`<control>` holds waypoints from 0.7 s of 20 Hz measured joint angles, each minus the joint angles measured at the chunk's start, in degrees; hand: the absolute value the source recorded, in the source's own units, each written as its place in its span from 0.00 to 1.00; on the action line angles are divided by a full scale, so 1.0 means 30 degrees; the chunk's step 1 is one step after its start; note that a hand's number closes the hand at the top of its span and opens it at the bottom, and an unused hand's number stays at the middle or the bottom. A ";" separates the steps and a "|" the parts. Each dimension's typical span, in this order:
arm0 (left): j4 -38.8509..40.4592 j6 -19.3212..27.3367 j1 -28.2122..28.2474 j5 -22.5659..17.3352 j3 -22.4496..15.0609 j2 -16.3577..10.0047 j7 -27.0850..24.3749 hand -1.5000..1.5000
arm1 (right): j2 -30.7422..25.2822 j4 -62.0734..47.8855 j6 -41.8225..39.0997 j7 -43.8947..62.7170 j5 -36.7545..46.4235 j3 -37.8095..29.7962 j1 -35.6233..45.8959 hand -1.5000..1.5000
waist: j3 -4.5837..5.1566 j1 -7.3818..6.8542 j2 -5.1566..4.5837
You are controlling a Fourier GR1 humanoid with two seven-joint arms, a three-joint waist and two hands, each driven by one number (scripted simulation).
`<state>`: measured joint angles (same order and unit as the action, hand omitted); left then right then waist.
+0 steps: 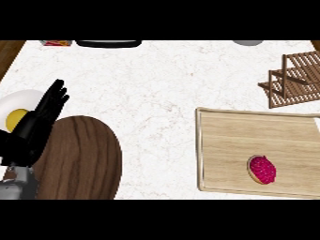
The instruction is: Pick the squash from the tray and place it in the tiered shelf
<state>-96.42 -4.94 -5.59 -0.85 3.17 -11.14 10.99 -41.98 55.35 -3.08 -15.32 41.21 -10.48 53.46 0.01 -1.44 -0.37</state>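
Squash [262, 169], magenta face with tan rim, lies on the wooden tray [259, 133] near its front edge, well apart from the tiered shelf [306, 77] beyond the far right corner. Open counter [155, 79] left of the tray. Left hand [31, 129] at the left edge, fingers straight, over a white plate [8, 101].

Left hand [25, 133] open, fingers up
It shows at the near left on its grey forearm [6, 190], fingers straight and pointing far.
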 measured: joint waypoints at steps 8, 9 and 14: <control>-0.0152 -0.0077 0.0188 -0.0050 0.0213 0.0063 -0.0050 0.50 | -0.0562 -0.3103 -0.1048 -0.2823 0.1359 0.1323 -0.0066 1.00 | -0.0001 0.0122 0.0031; -0.0318 -0.0127 0.0180 -0.0115 0.0276 0.0010 0.0126 0.50 | -0.0460 -0.3577 -0.0862 -0.2878 0.1488 0.1275 0.0013 1.00 | -0.0007 0.0124 0.0031; -0.0535 -0.0138 0.0386 0.0009 0.0195 0.0106 0.0217 0.50 | -0.0516 -0.5915 0.0887 -0.2291 0.1952 0.0415 0.0373 1.00 | -0.0010 0.0087 0.0008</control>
<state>-98.02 -5.36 -4.44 -0.83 3.76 -10.82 11.64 -43.53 37.61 -0.42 -22.19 47.06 -9.24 54.58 -0.02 -1.18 -0.35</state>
